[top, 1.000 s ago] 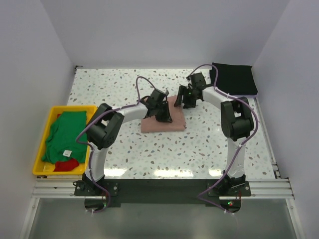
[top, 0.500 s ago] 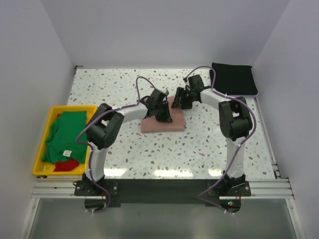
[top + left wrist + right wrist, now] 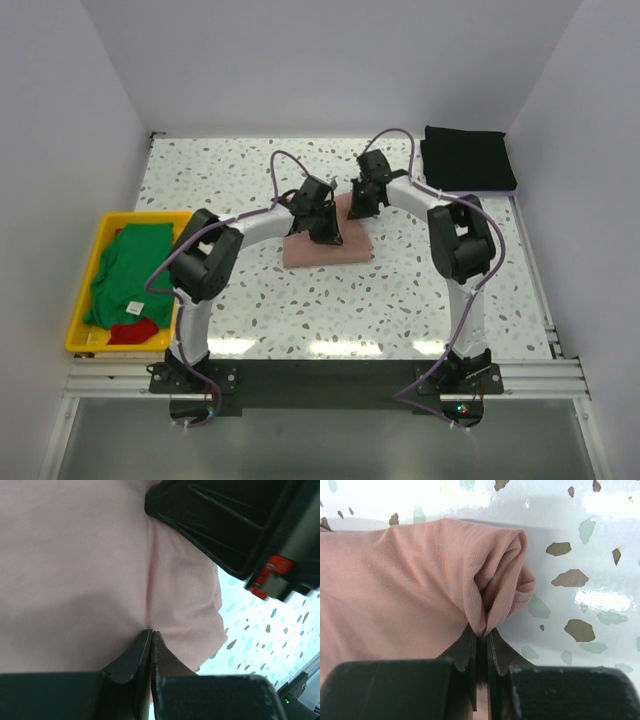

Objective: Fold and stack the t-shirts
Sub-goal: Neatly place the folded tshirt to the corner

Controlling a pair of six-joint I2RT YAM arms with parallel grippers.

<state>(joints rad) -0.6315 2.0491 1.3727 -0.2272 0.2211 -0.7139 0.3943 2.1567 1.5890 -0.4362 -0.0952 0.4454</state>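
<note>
The folded pale-pink t-shirt lies at the middle of the speckled white table. The left gripper has its fingers pressed together on a crease in the shirt's fabric. The right gripper pinches a bunched corner at the shirt's far edge. A folded black cloth sits in the far right corner, and a green t-shirt fills the yellow plastic bin at the left

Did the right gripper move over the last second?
Yes. The right gripper has slid left, away from the folded black shirt in the far right corner, farther onto the pink shirt.
</note>
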